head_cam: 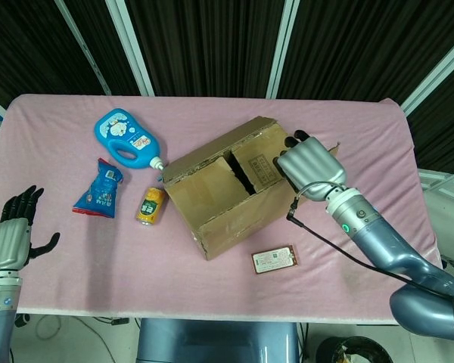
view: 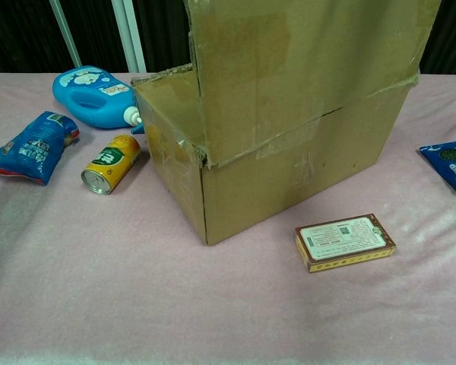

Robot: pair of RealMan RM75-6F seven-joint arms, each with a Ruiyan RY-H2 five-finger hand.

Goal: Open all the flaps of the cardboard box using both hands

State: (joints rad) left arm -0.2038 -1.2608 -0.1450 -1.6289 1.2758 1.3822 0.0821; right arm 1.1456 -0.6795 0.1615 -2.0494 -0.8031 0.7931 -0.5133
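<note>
The cardboard box point(head_cam: 219, 203) stands slantwise mid-table, and fills the middle of the chest view point(view: 289, 175). Its near long flap point(view: 311, 68) is raised upright. My right hand point(head_cam: 310, 162) grips that flap's top edge point(head_cam: 331, 148), dark fingertips point(head_cam: 295, 138) hooked over it. The chest view has this hand out of frame, above its top edge. Inside the top, two short flaps point(head_cam: 259, 160) still lie flat, a dark gap between them. My left hand point(head_cam: 12, 234) hovers open at the table's left edge, far from the box.
Left of the box lie a blue bottle point(head_cam: 125, 138) point(view: 91, 95), a blue snack bag point(head_cam: 98, 189) point(view: 30, 144) and a yellow can point(head_cam: 150, 206) point(view: 110, 162). A small flat carton point(head_cam: 274, 260) point(view: 343, 241) lies in front. A blue packet point(view: 450, 163) lies at the right.
</note>
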